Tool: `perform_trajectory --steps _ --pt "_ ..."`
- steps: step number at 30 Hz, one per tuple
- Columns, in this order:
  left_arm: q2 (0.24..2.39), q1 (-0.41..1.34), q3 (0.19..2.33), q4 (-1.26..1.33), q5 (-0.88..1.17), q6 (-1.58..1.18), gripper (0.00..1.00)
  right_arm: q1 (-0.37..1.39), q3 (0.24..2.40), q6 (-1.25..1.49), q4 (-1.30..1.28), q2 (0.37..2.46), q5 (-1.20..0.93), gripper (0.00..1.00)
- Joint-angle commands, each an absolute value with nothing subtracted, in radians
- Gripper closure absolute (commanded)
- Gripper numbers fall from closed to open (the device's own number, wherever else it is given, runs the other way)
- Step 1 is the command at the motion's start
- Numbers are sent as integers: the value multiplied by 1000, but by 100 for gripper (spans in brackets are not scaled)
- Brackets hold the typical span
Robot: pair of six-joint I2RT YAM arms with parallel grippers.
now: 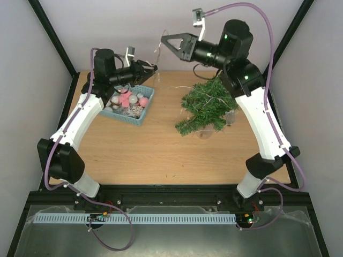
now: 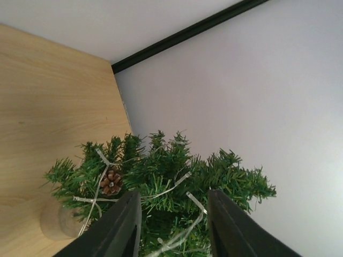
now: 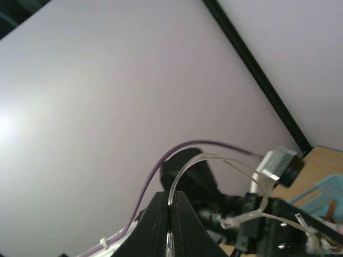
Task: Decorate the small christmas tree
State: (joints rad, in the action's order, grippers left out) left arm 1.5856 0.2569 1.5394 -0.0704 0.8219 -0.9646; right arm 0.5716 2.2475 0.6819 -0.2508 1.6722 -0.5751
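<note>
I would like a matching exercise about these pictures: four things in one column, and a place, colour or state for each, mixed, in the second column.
1 tree
2 basket
3 pine cone
4 right end effector

a shut on a thin wire
b teal, holding ornaments
c brown, among the branches
d green, on the table's right half

Pairs: 1-d, 2-b, 3-c, 4-a

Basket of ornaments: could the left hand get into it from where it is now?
Probably yes. The left hand hovers open just beyond the far edge of the basket, nothing lies between them, and the right hand is raised well clear, pinching a thin string.
</note>
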Motion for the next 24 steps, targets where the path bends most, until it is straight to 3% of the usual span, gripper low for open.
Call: perform_trajectory --steps 1,3,14,24 --pt "1582 223 1500 -22 846 -965 60 470 2281 867 -73 1724 -743 99" --pt "1578 205 1476 -21 840 -963 54 425 2295 924 -20 1753 -772 99" --pt "1501 211 1458 -80 781 -888 51 212 2374 1130 158 1896 -850 99" --pt "1686 450 1880 -194 668 -684 44 79 2378 1195 204 1925 -887 99"
